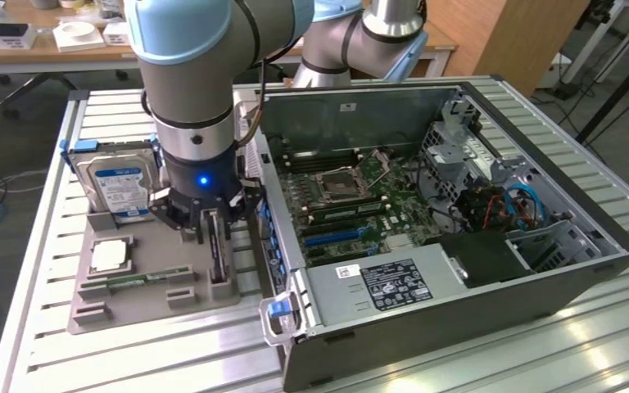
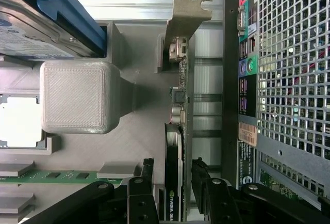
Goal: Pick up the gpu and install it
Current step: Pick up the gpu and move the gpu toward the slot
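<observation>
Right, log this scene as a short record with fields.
gripper: open, jaws straddling the gpu
gpu: on edge in the grey holder tray, beside the computer case
hard drive: upright in the tray
CPU: flat in the tray
computer case: side open, motherboard exposed

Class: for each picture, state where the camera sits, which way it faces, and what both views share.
Exterior view: off the arm, raised, looking down at the open computer case and parts tray; arm and pincer show.
Wrist view: on the wrist, looking along the open pincer straddling the gpu.
Shared: pincer, gpu, hard drive.
</observation>
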Motion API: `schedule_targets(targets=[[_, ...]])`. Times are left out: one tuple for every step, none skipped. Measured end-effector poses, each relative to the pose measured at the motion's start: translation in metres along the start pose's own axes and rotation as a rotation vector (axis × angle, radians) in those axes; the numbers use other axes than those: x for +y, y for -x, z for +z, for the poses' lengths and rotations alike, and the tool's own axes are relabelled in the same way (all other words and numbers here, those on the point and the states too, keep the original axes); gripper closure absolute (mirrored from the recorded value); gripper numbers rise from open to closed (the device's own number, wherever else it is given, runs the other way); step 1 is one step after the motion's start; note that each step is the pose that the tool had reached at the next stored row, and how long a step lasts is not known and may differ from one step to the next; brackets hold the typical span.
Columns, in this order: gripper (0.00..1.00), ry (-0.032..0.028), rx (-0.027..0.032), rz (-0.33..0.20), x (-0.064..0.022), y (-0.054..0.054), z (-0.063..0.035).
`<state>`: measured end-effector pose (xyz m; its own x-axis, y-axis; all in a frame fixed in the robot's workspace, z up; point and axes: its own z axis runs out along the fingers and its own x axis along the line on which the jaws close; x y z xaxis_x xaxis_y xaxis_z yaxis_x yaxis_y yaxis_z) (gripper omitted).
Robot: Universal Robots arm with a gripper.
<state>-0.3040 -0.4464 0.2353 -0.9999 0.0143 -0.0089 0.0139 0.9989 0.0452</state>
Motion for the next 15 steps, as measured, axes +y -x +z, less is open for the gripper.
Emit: schedule_targets(targets=[[0.57, 0.0003, -0.0004, 0.000, 0.0003, 0.0000, 0.0002], [0.57, 0.0003, -0.0004, 0.000, 0.0005, 0.0000, 0.0003], [0.57, 0.0002, -0.0002, 0.000, 0.0006, 0.0000, 0.0002], [0.57, 0.0001, -0.0001, 0.000, 0.0006, 0.0000, 0.0001], [0.57, 0.0000, 0.0000, 0.000, 0.0007, 0.0000, 0.0000], [0.57, 0.0001, -0.0001, 0.000, 0.0009, -0.0002, 0.0001], [0.57, 0.0001, -0.0001, 0.000, 0.0009, -0.0002, 0.0001], [0.57, 0.0000, 0.0000, 0.000, 0.0009, -0.0002, 0.0001], [0.57, 0.0000, 0.0001, 0.000, 0.0009, -0.0002, 0.0001], [0.57, 0.0000, -0.0001, 0.000, 0.0009, -0.0002, 0.0003], [0.57, 0.0007, -0.0009, 0.000, 0.0010, -0.0003, 0.0010], [0.57, 0.0007, -0.0009, 0.000, 0.0009, -0.0003, 0.0010], [0.57, 0.0007, -0.0008, 0.000, 0.0009, -0.0003, 0.0010], [0.57, 0.0007, -0.0009, 0.000, 0.0009, -0.0003, 0.0010], [0.57, 0.0008, -0.0009, 0.000, 0.0009, -0.0001, 0.0010]])
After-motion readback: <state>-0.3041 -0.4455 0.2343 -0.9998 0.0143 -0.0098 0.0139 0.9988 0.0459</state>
